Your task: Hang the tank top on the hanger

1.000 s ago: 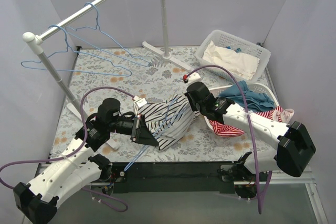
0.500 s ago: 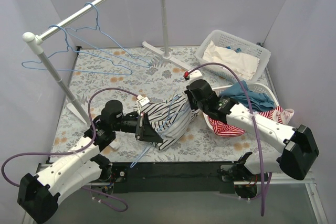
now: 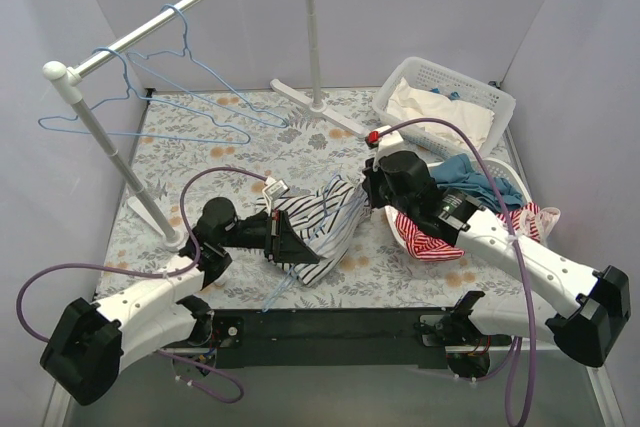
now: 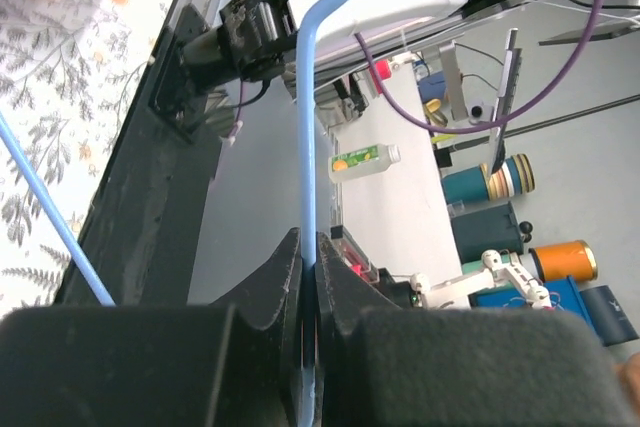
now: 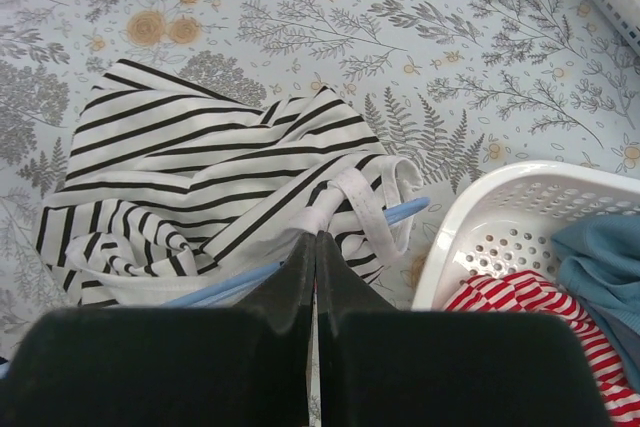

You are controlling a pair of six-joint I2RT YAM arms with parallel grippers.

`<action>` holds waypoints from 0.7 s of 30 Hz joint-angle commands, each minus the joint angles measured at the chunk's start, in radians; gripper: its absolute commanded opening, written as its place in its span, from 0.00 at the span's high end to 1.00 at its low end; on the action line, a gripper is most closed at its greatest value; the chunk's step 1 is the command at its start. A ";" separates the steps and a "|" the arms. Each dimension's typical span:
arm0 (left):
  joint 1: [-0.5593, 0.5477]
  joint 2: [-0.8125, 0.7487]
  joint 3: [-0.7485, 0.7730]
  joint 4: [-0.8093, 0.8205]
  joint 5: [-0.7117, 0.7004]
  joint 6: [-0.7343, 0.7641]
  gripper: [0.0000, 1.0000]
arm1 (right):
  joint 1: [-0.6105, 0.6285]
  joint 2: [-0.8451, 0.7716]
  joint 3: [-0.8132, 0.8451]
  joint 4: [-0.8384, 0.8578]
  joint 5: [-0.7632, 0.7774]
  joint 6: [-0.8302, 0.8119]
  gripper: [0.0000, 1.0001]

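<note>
Left arm runs low from its base at the near-left corner, forearm reaching right toward table centre, wrist turned so its camera faces back over the near edge. The left gripper (image 4: 308, 252) has its jaws pinched tight on the thin light-blue wire hanger (image 4: 306, 147), wire running straight up between the fingertips. Right arm stretches from the near-right base diagonally left, forearm over the white plastic laundry basket (image 5: 520, 197), wrist angled down. The right gripper (image 5: 315, 245) is closed, jaws together on a bunched edge and strap of the white black-striped tank top (image 5: 190, 172). The tank top sits mid-table between the two grippers, crumpled, partly draped over the hanger, one blue hanger end poking out beside the strap. The basket holds a red-and-white striped garment (image 5: 530, 317) and a teal cloth (image 5: 600, 247). More blue wire hangers (image 3: 150, 97) hang on the metal rail (image 3: 170, 17) at back left.
</note>
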State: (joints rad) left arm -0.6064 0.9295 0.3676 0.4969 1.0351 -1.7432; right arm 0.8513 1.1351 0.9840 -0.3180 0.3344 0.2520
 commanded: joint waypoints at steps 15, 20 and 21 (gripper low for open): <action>-0.012 0.351 -0.039 0.886 -0.009 -0.303 1.00 | 0.003 -0.176 -0.073 0.109 -0.129 -0.017 0.91; -0.015 0.502 -0.019 1.069 0.005 -0.423 1.00 | 0.003 -0.241 -0.090 0.109 -0.120 -0.077 0.59; -0.019 0.515 -0.013 1.110 0.006 -0.436 1.00 | 0.003 -0.253 -0.094 0.117 -0.132 -0.086 0.56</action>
State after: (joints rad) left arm -0.6140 1.3891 0.3134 1.2640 1.0298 -1.9923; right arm 0.8513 0.9455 0.8944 -0.2596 0.2131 0.2268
